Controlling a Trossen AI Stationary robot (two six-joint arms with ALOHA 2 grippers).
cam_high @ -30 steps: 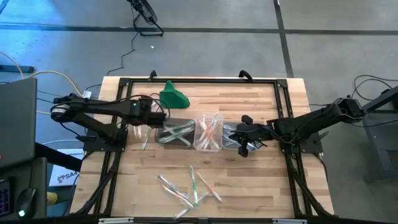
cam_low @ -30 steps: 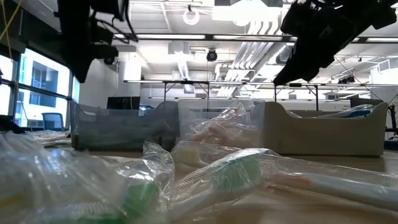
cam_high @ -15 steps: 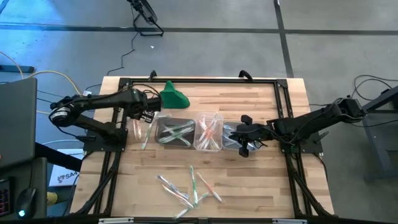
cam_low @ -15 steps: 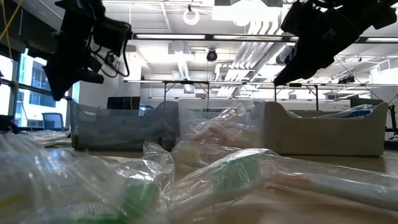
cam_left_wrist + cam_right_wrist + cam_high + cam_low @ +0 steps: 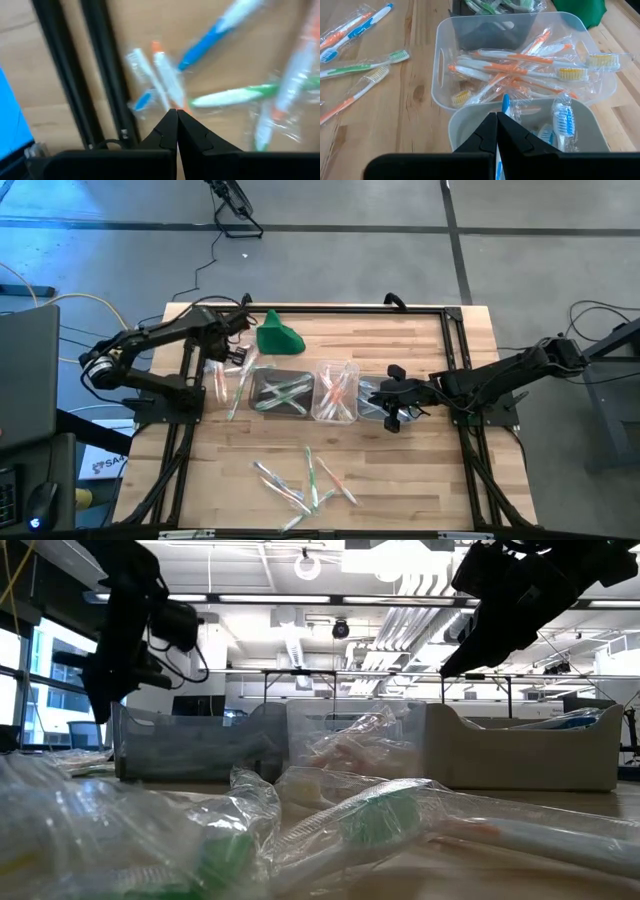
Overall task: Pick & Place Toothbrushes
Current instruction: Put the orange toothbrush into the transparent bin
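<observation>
High view: the left hand (image 5: 236, 356), empty with fingers together, has swung away from the green-brush tub (image 5: 281, 393) toward loose toothbrushes (image 5: 229, 388) lying beside it on the surface (image 5: 400, 450); likely the next pick. More brushes (image 5: 300, 480) wait nearer the front edge. Left wrist view: pinched fingertips (image 5: 176, 120) hover over wrapped brushes (image 5: 165, 85). Right wrist view: the right hand (image 5: 496, 125), also pressed together, hangs unmoved over the blue-brush tub (image 5: 580, 125), beside the orange-brush tub (image 5: 445, 50).

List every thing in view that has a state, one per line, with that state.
left gripper: shut, empty, over loose toothbrushes left of the tubs
right gripper: shut, empty, above the blue tub
green tub: holds green brushes
orange tub: holds orange brushes
front toothbrushes: scattered, wrapped
</observation>
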